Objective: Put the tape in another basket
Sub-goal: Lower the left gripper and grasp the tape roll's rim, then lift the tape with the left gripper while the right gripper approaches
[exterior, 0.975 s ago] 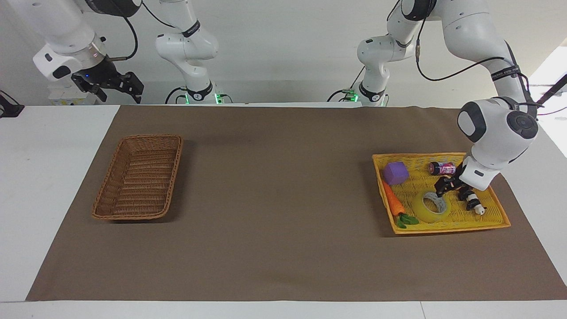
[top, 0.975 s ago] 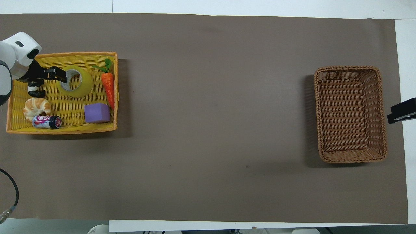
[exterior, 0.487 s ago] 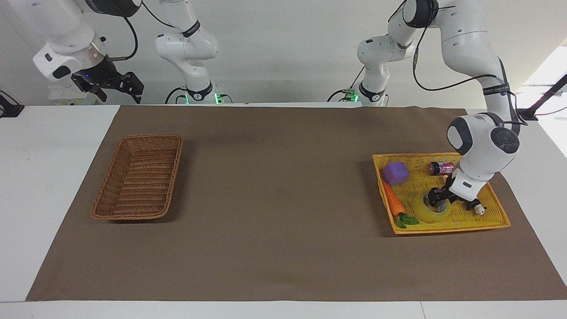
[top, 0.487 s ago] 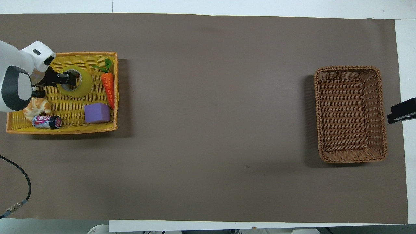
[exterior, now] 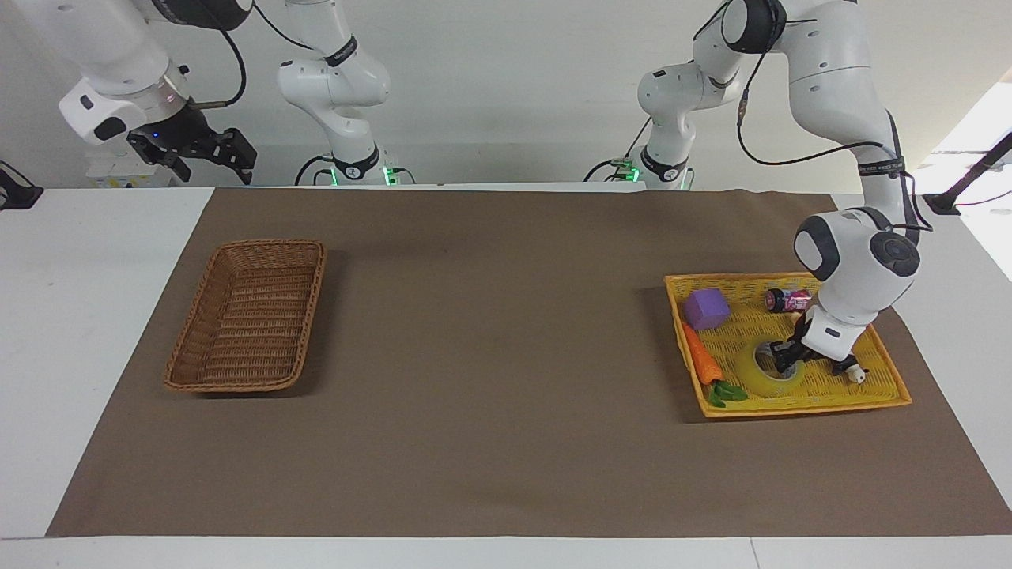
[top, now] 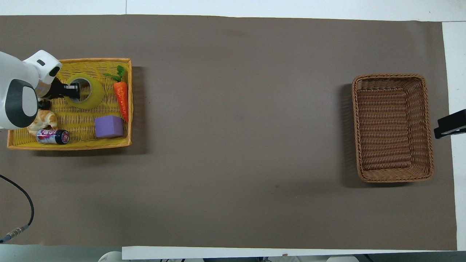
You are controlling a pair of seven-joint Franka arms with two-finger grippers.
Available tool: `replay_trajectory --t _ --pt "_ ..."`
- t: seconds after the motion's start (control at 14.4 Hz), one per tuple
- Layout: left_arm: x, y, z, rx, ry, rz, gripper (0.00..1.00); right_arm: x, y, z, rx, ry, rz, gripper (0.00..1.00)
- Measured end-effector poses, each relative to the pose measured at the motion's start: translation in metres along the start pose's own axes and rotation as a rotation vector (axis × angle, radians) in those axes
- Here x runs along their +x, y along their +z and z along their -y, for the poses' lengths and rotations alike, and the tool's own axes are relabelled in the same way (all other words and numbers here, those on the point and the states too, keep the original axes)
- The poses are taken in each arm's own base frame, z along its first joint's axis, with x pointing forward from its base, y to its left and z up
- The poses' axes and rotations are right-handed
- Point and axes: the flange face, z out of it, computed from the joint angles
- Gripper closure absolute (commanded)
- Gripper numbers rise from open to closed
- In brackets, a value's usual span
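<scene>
The yellow tape (exterior: 751,376) lies flat in the bright yellow tray (exterior: 791,408) at the left arm's end of the table, and shows in the overhead view (top: 95,95) too. My left gripper (exterior: 783,364) is down on the roll's wall, on the side toward the tray's outer end, with its tip at the core hole (top: 72,88). The brown wicker basket (exterior: 316,292) stands empty at the right arm's end (top: 418,127). My right gripper (exterior: 213,154) waits raised beside that end of the table, and only its tip shows from overhead (top: 449,123).
The tray also holds a toy carrot (top: 121,96), a purple block (top: 109,126), a small can (top: 52,136), a croissant (top: 42,119) and a small black-and-white toy (exterior: 850,370). A brown mat (exterior: 490,356) covers the table between tray and basket.
My left gripper has lowered onto the tape, its tip now at the core hole. The tape, the basket and the right arm have not moved.
</scene>
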Motion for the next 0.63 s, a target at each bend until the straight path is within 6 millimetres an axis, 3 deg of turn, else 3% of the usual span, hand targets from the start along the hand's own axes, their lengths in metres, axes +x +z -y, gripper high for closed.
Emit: replay_trajectory --t 0.14,0.28,0.42,0.49,0.63 --pt "0.014 -0.028 -0.007 -0.001 0.010 0.033 1.00 0.000 0.000 0.000 0.000 0.000 0.000 0.01" --pt "0.033 -0.091 -0.045 -0.041 0.018 0.053 1.00 0.000 0.000 0.000 0.000 0.000 0.000 0.01" --pt "0.034 -0.146 -0.117 -0.090 -0.019 0.046 1.00 0.000 0.000 0.000 0.000 0.000 0.000 0.01" --pt "0.026 -0.162 -0.160 -0.109 -0.041 0.042 1.00 0.000 0.000 0.000 0.000 0.000 0.000 0.01" --pt "-0.001 -0.173 -0.255 -0.160 -0.074 0.050 1.00 0.000 0.000 0.000 0.000 0.000 0.000 0.01"
